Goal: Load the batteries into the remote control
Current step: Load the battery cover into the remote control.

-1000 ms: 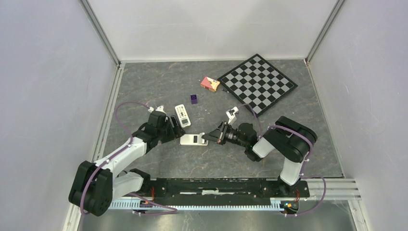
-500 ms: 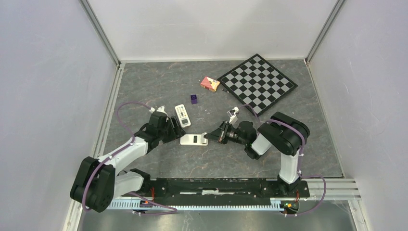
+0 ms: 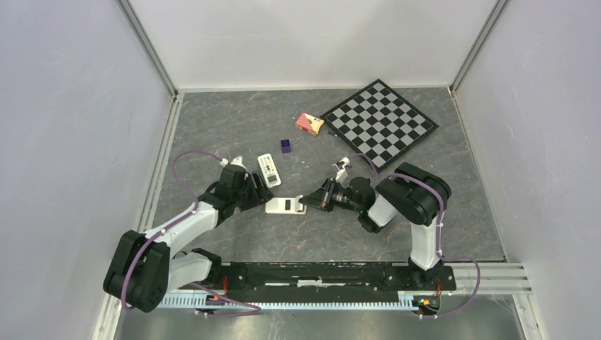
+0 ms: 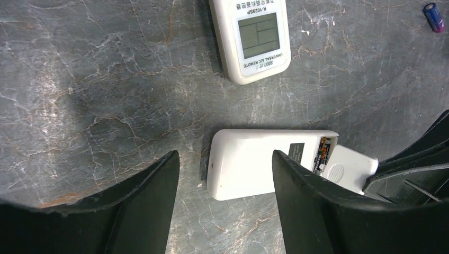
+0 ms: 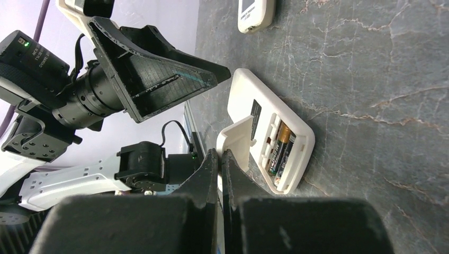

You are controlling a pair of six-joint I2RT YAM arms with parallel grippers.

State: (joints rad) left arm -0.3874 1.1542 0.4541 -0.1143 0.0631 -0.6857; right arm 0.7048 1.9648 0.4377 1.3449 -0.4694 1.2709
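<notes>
Right wrist view shows batteries [image 5: 279,149] seated in the remote control [image 5: 265,124], so the clenched right gripper [image 5: 219,154] should press the raised cover [image 5: 236,138] flat while the released left gripper [image 4: 225,159] steadies the left end.

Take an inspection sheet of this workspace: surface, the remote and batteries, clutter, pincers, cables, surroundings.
Surface: dark marbled mat.
Job's things: remote control lies back up, bay open, cover tilted up; batteries sit in the bay; loose battery lies on the mat.
Clutter: second remote face up; chessboard; patterned box; purple cube.
Grippers: left pincer open above the remote control's end; right pincer shut, tips at the cover.
Cables: purple cables looped along both arms.
Surroundings: white walls, metal frame posts.
</notes>
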